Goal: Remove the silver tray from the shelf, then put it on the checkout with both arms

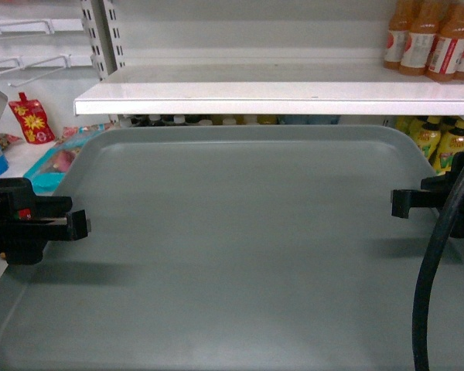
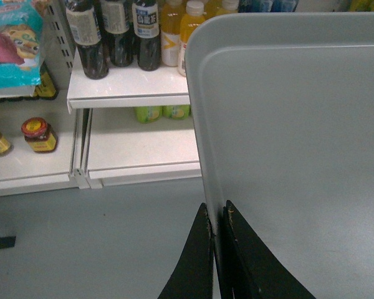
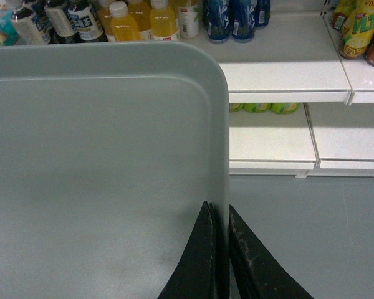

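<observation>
1. I see white store shelving (image 1: 278, 97) straight ahead, its white back panel (image 1: 247, 35) evenly lit.
2. Orange juice bottles (image 1: 433, 39) stand on the top right shelf.
3. A perforated upright (image 1: 100, 35) and wire hooks (image 1: 31, 69) sit at left, with a red pouch (image 1: 32, 117) standing below.
4. On the lower shelves I make out dark bottles (image 2: 115, 31), yellow bottles (image 3: 140, 22), blue cans (image 3: 234, 18) and red-lidded jars (image 2: 38, 134).
5. The floor (image 2: 93, 237) is plain grey.
</observation>
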